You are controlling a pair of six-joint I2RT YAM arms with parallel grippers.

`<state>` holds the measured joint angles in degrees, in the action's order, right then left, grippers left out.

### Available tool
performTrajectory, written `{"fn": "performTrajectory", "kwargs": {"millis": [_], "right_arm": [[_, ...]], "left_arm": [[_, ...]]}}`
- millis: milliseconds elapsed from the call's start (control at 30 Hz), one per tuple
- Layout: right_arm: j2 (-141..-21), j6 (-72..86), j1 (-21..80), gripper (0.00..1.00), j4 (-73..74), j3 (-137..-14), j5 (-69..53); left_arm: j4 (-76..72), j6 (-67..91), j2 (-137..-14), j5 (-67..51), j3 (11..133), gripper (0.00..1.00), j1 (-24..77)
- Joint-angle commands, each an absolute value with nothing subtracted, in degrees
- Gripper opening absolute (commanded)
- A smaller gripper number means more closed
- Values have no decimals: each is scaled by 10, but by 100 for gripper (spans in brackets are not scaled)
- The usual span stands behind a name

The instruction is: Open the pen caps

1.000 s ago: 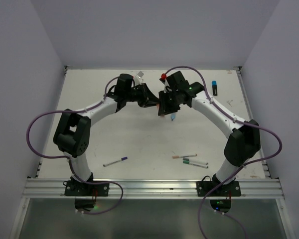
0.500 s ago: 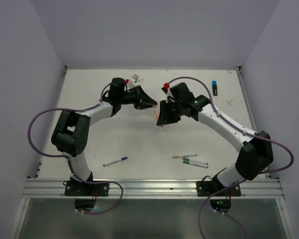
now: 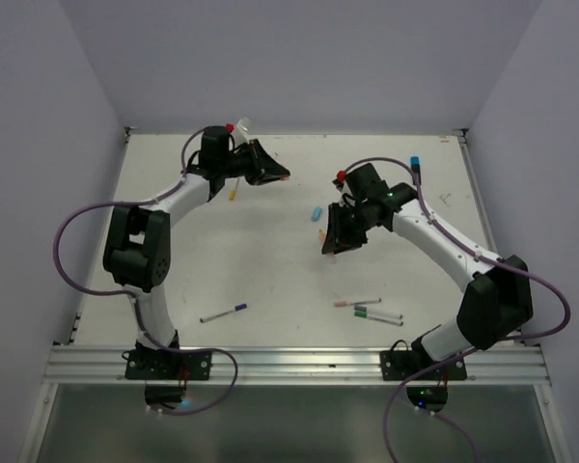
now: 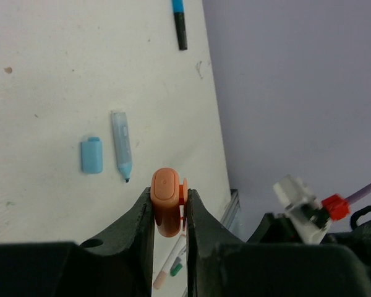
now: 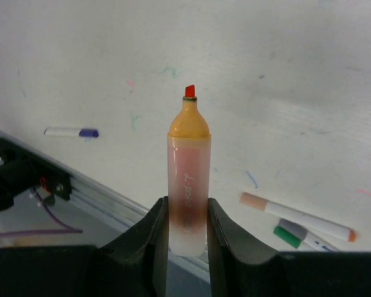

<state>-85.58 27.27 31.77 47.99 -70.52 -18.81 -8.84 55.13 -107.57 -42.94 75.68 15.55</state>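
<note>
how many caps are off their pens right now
2. An orange cap is pinched in the left fingers; a blue cap lies on the table beside an uncapped blue highlighter. Others may be hidden from these views.

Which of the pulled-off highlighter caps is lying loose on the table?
The blue cap, flat on the table beside the uncapped blue highlighter; the orange cap is pinched in the left gripper.
</note>
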Motion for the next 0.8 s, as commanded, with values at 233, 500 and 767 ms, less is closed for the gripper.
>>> {"fn": "performTrajectory", "kwargs": {"millis": [233,500,767], "right_arm": [[-967,258,178,0,450,-794,-90],[-1062,258,160,0,398,-821,-60],[-1115,258,151,0,374,-834,-35]], "left_arm": [[145,356,-1188,-401,876,3,214],[185,326,-1292,-417,983,3,228],[253,307,-1353,-406,1063,10,228]]}}
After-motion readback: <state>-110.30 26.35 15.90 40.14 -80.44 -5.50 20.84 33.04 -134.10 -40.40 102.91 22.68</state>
